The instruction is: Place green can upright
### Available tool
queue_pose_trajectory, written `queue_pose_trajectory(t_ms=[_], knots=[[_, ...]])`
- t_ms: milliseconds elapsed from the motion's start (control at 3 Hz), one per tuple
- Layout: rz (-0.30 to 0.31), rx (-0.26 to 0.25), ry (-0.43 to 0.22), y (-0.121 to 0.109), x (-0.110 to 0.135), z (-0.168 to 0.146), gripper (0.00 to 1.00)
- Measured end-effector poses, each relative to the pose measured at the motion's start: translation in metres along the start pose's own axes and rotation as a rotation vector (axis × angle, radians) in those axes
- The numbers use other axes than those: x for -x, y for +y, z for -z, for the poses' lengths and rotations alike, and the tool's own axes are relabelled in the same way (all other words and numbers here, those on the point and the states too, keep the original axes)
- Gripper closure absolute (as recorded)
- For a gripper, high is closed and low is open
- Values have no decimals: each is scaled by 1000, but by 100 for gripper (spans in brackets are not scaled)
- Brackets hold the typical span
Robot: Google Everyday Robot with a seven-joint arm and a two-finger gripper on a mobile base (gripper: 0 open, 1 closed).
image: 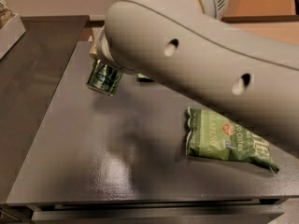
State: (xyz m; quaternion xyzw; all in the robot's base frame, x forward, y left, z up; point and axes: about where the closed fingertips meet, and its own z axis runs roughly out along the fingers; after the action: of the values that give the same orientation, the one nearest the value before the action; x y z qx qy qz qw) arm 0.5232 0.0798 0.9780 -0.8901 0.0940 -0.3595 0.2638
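Note:
The green can [104,78] is a shiny dark-green metal can. It hangs tilted in the air above the far left part of the grey table [84,171], with its lower end facing down and toward the camera. My gripper [103,62] is shut on the can's upper part, at the end of the big grey arm [196,64]. The arm crosses the upper view and hides most of the gripper and the can's top.
A flat green chip bag [226,141] lies on the table's right side. A small dark green object [145,79] peeks out behind the arm. A darker counter [28,78] adjoins the table on the left, with a white box [9,29] at its far end.

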Motion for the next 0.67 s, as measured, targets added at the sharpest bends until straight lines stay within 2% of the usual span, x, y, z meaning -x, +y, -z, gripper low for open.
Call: queue_pose_trajectory(t_ms=[333, 667], knots=[[99, -88, 22, -8, -9, -8, 100], [170, -165, 19, -17, -13, -17, 100]])
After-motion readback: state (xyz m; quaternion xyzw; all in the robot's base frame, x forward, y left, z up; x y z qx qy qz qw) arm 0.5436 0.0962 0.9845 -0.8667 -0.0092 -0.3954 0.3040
